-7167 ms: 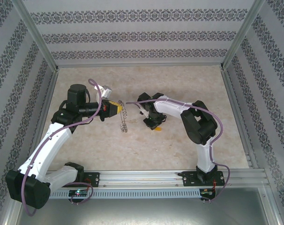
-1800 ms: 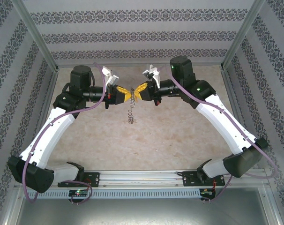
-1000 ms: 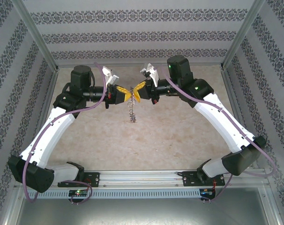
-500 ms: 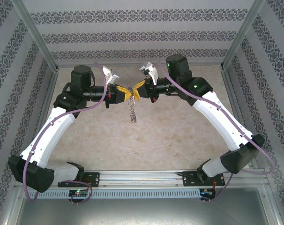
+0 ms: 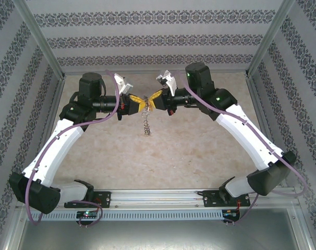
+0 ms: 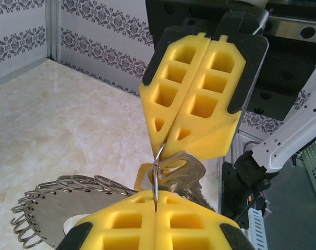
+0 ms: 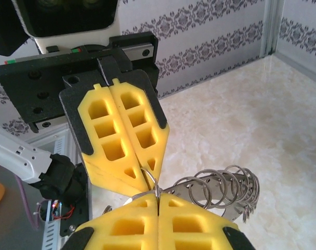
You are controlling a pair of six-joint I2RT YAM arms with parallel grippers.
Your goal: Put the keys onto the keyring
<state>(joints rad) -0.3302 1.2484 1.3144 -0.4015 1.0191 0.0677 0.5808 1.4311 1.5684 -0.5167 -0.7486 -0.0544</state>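
Threading step above the marbled table (image 5: 199,151): left gripper (image 6: 156,203) clenched on grey jagged-rimmed metal keyring (image 6: 53,208), right gripper (image 7: 158,204) apparently clenched on the same keyring's wire, small silver key (image 6: 181,169) beside it, tips touching; next, the key likely needs feeding along the ring's wire.

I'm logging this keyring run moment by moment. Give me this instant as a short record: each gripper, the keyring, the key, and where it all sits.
left gripper: shut, pinching a thin wire loop at the top of the keyring
right gripper: shut, tip to tip with the left one, the same loop running into it
keyring: dangles below the two tips, clear of the table
key: small, silver, right beside the tips; what holds it is unclear
location: mid-air above the far half of the table
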